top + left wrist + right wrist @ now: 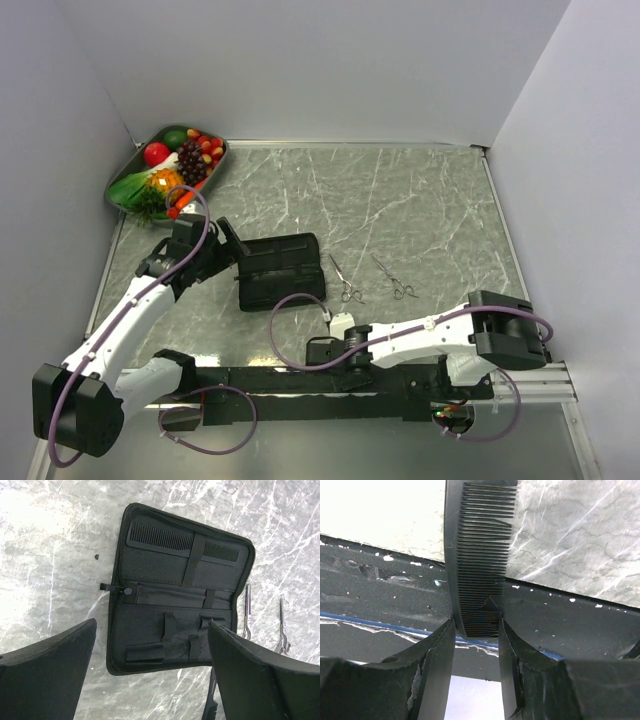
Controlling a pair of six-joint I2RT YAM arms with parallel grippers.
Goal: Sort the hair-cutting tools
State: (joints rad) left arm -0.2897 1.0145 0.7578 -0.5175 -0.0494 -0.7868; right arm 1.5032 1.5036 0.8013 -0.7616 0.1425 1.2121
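A black pouch [280,268] [165,580] lies open on the marble table. One black comb [160,537] sits under a strap in its upper half. My left gripper [228,250] [152,630] hovers open over the pouch's left side, holding nothing. Two silver scissors [346,282] [397,278] lie right of the pouch, also seen in the left wrist view [247,610] [282,625]. My right gripper [322,345] [476,625] sits over the front rail, its fingers pressed on both edges of a second black comb [480,555] [214,702], which points out over the table.
A metal tray [128,172] of toy fruit and vegetables stands at the back left corner. A black rail [290,380] runs along the near table edge under the right arm. White walls close in on the left, back and right.
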